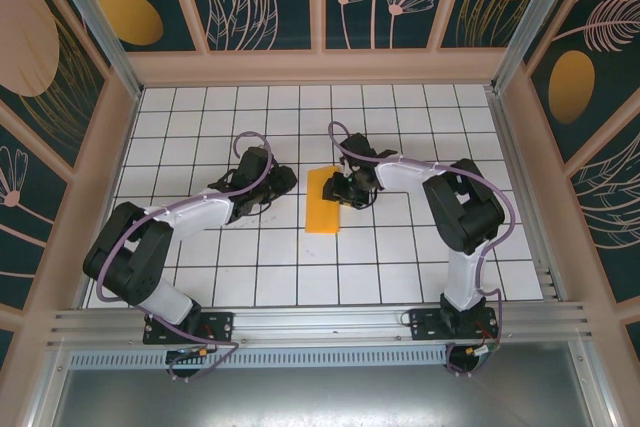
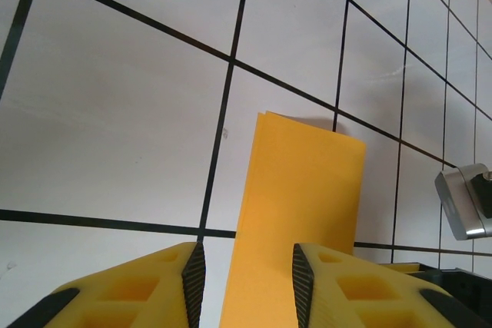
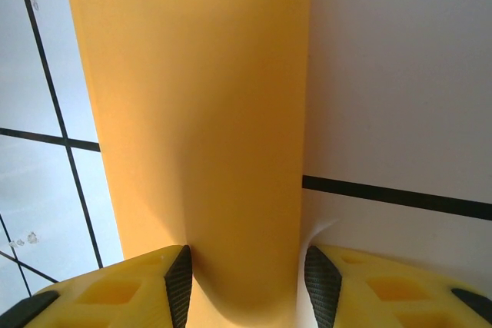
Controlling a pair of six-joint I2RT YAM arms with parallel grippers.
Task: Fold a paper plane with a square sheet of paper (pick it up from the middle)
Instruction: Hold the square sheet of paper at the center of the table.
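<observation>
Presently the orange-yellow sheet of paper point(image 1: 322, 209) lies on the white gridded bench point(image 1: 200, 257). It is folded to a narrow doubled strip and is not yet a plane. Its long side runs away from the arm bases, and its far half sits between the two end effectors.

Left end effector point(image 1: 287, 179):
- From above it is just beside the strip's left long edge, toward the far end, apart from the paper.
- Its jaws stand apart, released, with nothing clamped.
- From the left wrist, the left end effector point(image 2: 248, 270) looks along the sheet of paper point(image 2: 307, 190), which lies flat on the bench point(image 2: 115, 113) ahead of and below the fingertips.
- The two layers sit slightly offset at the far edge.
- The dark pads point(image 2: 194, 274) face each other across a clear gap, and the strip's near end passes beneath that gap.

Right end effector point(image 1: 345, 190):
- From above it is at the strip's right long edge, over the far half.
- From the right wrist, the right end effector point(image 3: 246, 270) straddles the sheet of paper point(image 3: 207, 113). The strip spans the gap from one dark pad point(image 3: 178, 282) to the other and curves close to the fingertips.
- The jaws are partly apart. I cannot tell whether they pinch the strip's edges or merely flank it.
- Bare bench point(image 3: 400, 74) shows to the right of the strip.
</observation>
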